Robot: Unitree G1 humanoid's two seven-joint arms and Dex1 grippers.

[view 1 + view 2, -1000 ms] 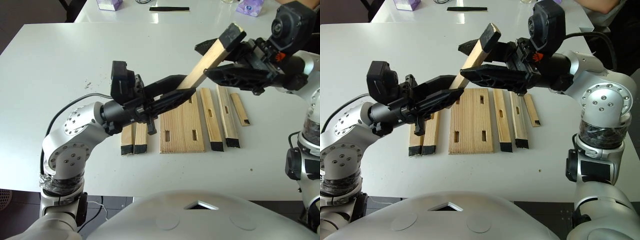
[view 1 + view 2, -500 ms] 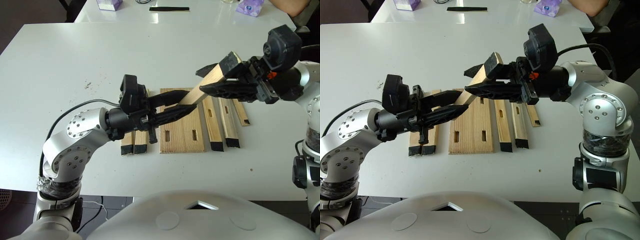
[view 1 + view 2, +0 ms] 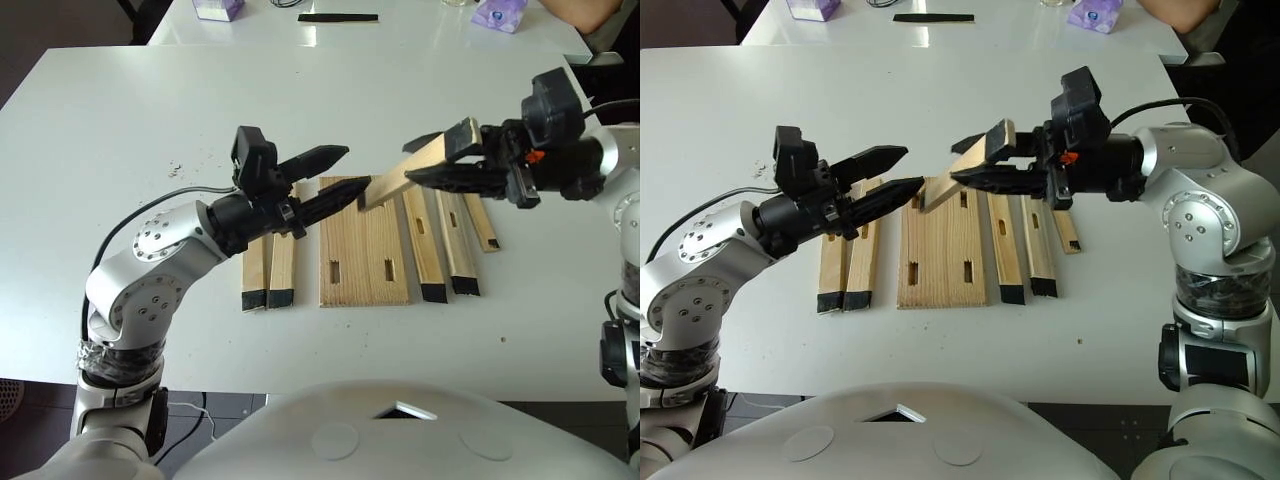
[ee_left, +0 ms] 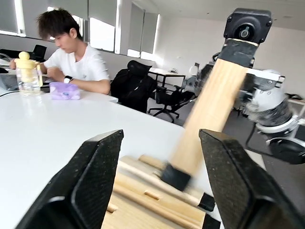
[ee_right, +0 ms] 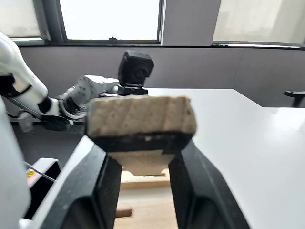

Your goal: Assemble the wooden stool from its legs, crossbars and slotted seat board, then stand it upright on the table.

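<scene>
My right gripper (image 3: 412, 160) is shut on a wooden leg (image 3: 425, 162) near its upper end and holds it slanted over the table. The leg's black-tipped lower end hangs above the far edge of the slotted seat board (image 3: 363, 250), which lies flat. My left gripper (image 3: 350, 172) is open, its fingertips just short of that lower end. In the left wrist view the leg (image 4: 209, 114) stands beyond the two spread fingers (image 4: 90, 181). In the right wrist view the leg's end (image 5: 140, 121) sits clamped between the pads (image 5: 97, 186).
Two wooden pieces (image 3: 268, 272) lie side by side left of the board. Three more (image 3: 448, 235) lie to its right, two long with black tips and one short. A black strip (image 3: 338, 17) and purple packs (image 3: 498, 14) sit on the far table.
The right gripper has lowered the leg and tipped it flatter. The left gripper has drawn back to the left, so the leg's lower end is now beyond its fingertips rather than between the fingers.
</scene>
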